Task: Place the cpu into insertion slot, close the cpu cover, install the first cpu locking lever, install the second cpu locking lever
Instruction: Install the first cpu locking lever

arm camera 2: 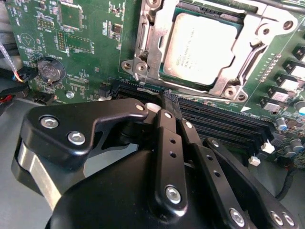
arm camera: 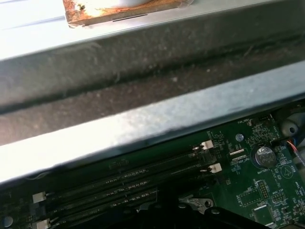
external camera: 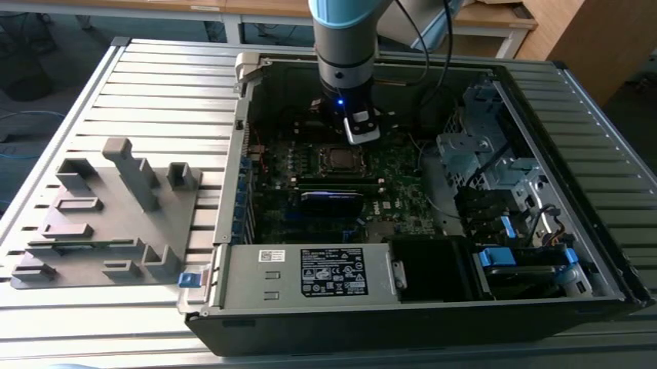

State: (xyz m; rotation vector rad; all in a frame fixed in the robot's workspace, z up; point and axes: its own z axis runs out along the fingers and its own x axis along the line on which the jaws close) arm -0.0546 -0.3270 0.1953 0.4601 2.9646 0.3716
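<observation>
In the second wrist view the cpu (arm camera 2: 200,45) lies flat in the insertion slot (arm camera 2: 139,67), its silver top showing. The cpu cover (arm camera 2: 159,33) lies down around it as a silver frame. A thin lever rod (arm camera 2: 250,57) runs along one side of the frame. My gripper (arm camera 2: 169,98) is shut with nothing in it, its black fingers (arm camera 2: 167,129) pressed together. The tips hover at the edge of the memory slots just beside the socket. In the exterior view the gripper (external camera: 359,137) hangs over the green board just right of and behind the socket (external camera: 338,157).
Long black memory slots (arm camera 2: 224,119) run beside the socket, and a coin battery (arm camera 2: 51,70) sits on the board. The case walls (arm camera: 143,119) enclose the board. A power supply (external camera: 308,273) and drive cage (external camera: 493,169) stand inside. A grey fixture (external camera: 103,223) lies at the exterior view's left.
</observation>
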